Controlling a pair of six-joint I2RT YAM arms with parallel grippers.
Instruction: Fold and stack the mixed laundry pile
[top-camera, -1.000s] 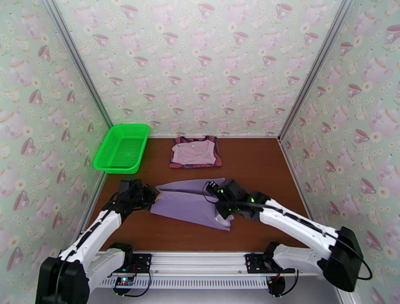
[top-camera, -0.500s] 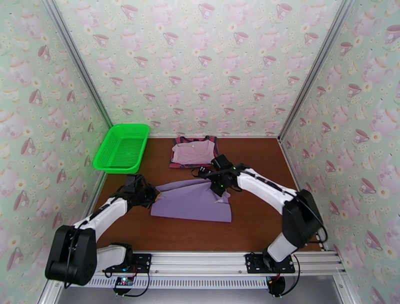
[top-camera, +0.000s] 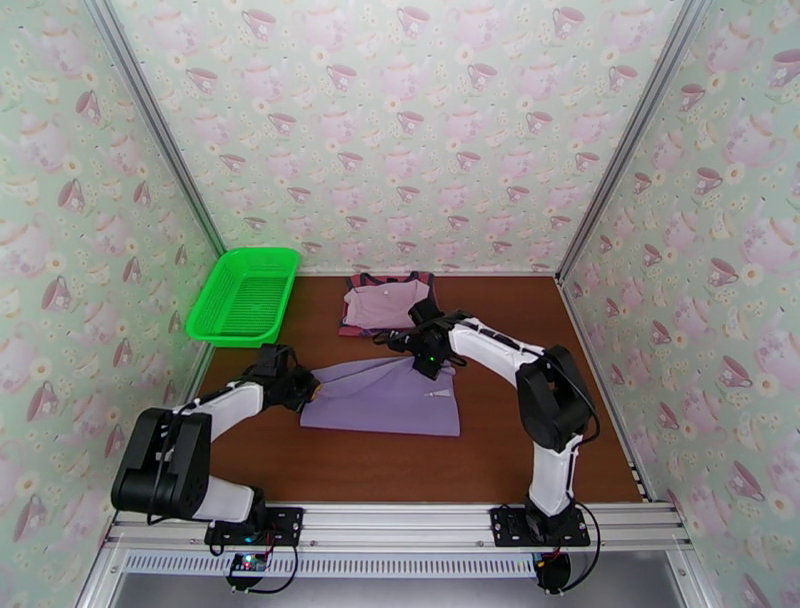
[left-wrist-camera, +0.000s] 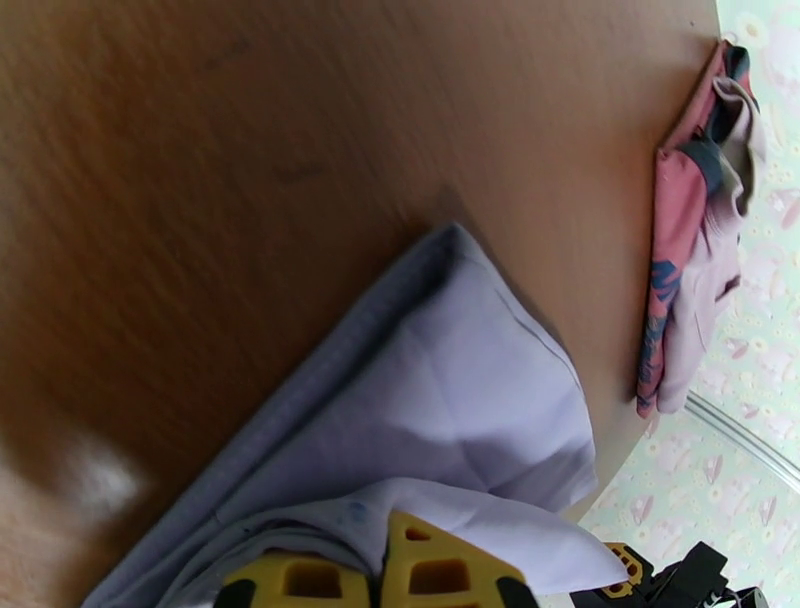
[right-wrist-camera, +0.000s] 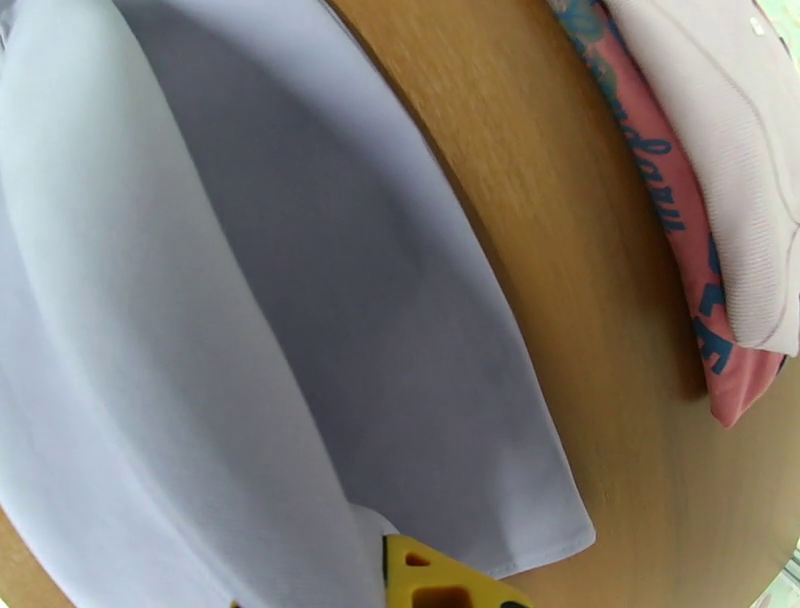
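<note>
A lavender shirt (top-camera: 385, 400) lies partly folded at the table's middle. My left gripper (top-camera: 305, 388) is shut on its left edge; in the left wrist view the yellow fingertips (left-wrist-camera: 440, 570) pinch lavender cloth (left-wrist-camera: 450, 400). My right gripper (top-camera: 428, 362) is shut on the shirt's far right edge, and one yellow finger (right-wrist-camera: 440, 585) shows against the cloth (right-wrist-camera: 250, 300). Behind it sits a stack: a pale pink shirt (top-camera: 388, 300) folded on a dusty-red tank top (top-camera: 348, 322). The wrist views show the tank top (left-wrist-camera: 668, 250) (right-wrist-camera: 650, 170) and the pink shirt (left-wrist-camera: 712, 270) (right-wrist-camera: 720, 140).
A green mesh basket (top-camera: 245, 295) stands at the back left corner, against the left wall. Bare brown table (top-camera: 520, 330) lies right of the shirts and in front of the lavender one. Patterned walls close in the left, back and right sides.
My right gripper has carried the lavender shirt's edge from the front right toward the back, near the stack. The shirt now lies squarer. The left gripper has shifted slightly back, still gripping.
</note>
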